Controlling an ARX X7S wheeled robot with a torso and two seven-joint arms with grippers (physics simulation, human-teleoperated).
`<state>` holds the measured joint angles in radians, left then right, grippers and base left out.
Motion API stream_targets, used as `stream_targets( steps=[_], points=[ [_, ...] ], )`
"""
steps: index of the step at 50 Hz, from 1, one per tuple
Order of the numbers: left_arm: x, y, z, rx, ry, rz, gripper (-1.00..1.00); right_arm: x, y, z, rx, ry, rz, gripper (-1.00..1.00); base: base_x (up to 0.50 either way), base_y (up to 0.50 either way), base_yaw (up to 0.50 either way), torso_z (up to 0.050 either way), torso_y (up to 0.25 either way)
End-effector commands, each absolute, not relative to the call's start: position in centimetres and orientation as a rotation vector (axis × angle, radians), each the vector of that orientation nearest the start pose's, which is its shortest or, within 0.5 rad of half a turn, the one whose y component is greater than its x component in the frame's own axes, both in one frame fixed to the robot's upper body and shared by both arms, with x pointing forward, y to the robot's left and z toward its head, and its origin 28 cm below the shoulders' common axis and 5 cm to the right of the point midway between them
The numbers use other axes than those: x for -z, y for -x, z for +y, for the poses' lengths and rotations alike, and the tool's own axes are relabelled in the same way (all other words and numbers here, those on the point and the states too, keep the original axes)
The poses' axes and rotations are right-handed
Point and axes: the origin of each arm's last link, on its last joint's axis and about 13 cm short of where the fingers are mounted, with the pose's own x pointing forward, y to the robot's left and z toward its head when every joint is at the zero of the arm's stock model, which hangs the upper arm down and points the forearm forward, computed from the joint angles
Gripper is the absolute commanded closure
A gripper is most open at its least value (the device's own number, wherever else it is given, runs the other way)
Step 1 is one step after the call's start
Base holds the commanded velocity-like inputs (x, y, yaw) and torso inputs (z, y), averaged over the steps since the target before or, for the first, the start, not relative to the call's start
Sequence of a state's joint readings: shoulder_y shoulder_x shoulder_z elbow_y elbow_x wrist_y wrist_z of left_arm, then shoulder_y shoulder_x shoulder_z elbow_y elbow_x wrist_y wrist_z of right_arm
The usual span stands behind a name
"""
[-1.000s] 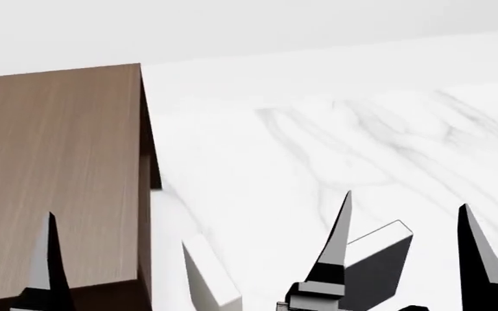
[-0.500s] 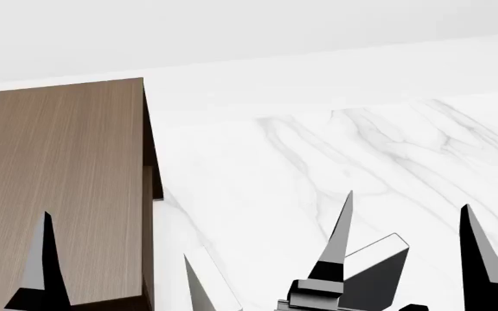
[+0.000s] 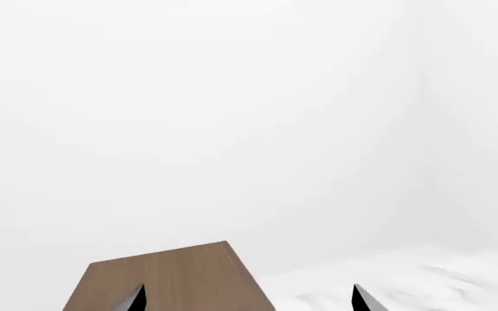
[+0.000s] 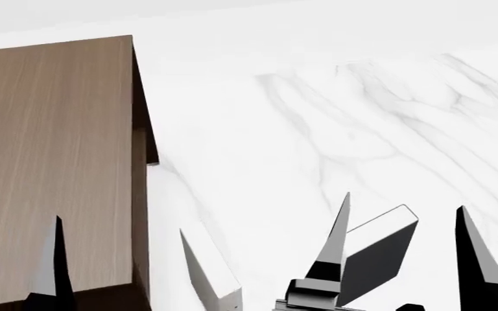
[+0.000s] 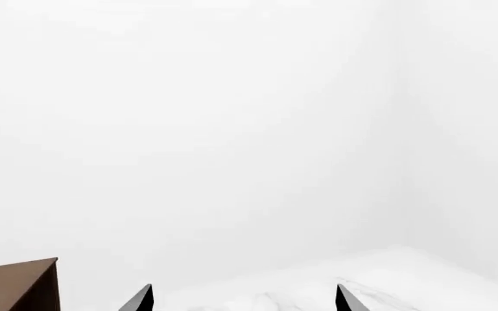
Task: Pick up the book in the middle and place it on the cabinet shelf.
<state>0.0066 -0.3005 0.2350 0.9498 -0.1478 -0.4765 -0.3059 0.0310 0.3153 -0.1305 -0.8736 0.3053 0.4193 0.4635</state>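
Head view has tilted down since the last frame: cabinet shelf (image 4: 54,162) fills more of the surface's (image 4: 318,129) left edge. Right hand (image 4: 402,223) released, fingers spread with the book (image 4: 379,256) tilted between them at the near edge. Left hand (image 3: 247,298) released, over the cabinet top. Pale book (image 4: 210,275) just right of the cabinet.

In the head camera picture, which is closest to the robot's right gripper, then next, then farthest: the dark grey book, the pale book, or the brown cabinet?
Going by the head view, from the right gripper:
1. The dark grey book, tilted, right between its fingers.
2. The pale book, to its left on the marble floor.
3. The brown cabinet, farthest, at the far left.
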Motion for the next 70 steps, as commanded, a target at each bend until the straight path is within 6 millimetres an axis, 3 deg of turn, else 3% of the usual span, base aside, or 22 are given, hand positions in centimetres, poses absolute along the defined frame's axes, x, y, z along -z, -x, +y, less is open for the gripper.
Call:
stream_targets(
  steps=[1,11,17,48,52,56,59,60,61,63,70],
  points=[
    [-16.9,-15.3,19.5,0.094,-0.032,-0.426,-1.00,-15.9,-17.3,-9.8,0.079,-0.057,-0.394,-1.00,0.00,0.00,0.00,0.034,-0.225],
    [-19.1,-14.1,20.2,0.036,0.066,-0.470,-1.00,-15.7,-17.3,-9.8,0.079,-0.056,-0.387,-1.00,0.00,0.00,0.00,0.007,-0.045],
    [-20.0,-13.4,20.5,0.003,0.135,-0.385,-1.00,-15.7,-17.4,-9.7,0.076,-0.055,-0.383,-1.00,0.00,0.00,0.00,0.000,0.000],
    [-19.5,-14.0,20.6,-0.111,0.094,-0.275,-1.00,-16.1,-17.1,-9.7,0.081,-0.057,-0.396,-1.00,0.00,0.00,0.00,0.000,0.000],
    [-19.3,-14.1,20.6,-0.115,0.089,-0.273,-1.00,-18.1,-16.9,-9.5,0.100,-0.089,-0.444,-1.00,0.00,0.00,0.00,0.000,0.000],
    [-18.9,-14.2,20.4,-0.111,0.082,-0.264,-1.00,-21.6,-18.9,-8.5,0.110,-0.081,-0.454,-1.00,0.00,0.00,0.00,0.000,0.000],
    [-18.8,-14.4,20.4,-0.109,0.079,-0.258,-1.00,-26.4,-21.4,-7.7,0.135,-0.114,-0.499,-1.00,0.00,0.00,0.00,0.000,0.000],
    [-18.8,-14.4,20.4,-0.111,0.079,-0.256,-1.00,-27.2,-21.9,-7.6,0.142,-0.101,-0.508,-1.00,0.00,0.00,0.00,0.000,0.000],
    [-18.6,-14.6,20.5,-0.111,0.082,-0.250,-1.00,-29.5,-23.7,-7.4,0.197,-0.059,-0.544,-1.00,0.00,0.00,0.00,0.000,0.000],
    [-18.5,-14.7,20.5,-0.110,0.081,-0.247,-1.00,-31.5,-25.9,-7.0,0.220,-0.050,-0.537,-1.00,0.00,0.00,0.00,0.000,0.000],
    [-18.2,-14.9,20.5,-0.111,0.080,-0.238,-1.00,-34.4,-31.6,-6.6,0.310,-0.040,-0.421,-1.00,0.00,0.00,0.00,0.000,0.000]
  ],
)
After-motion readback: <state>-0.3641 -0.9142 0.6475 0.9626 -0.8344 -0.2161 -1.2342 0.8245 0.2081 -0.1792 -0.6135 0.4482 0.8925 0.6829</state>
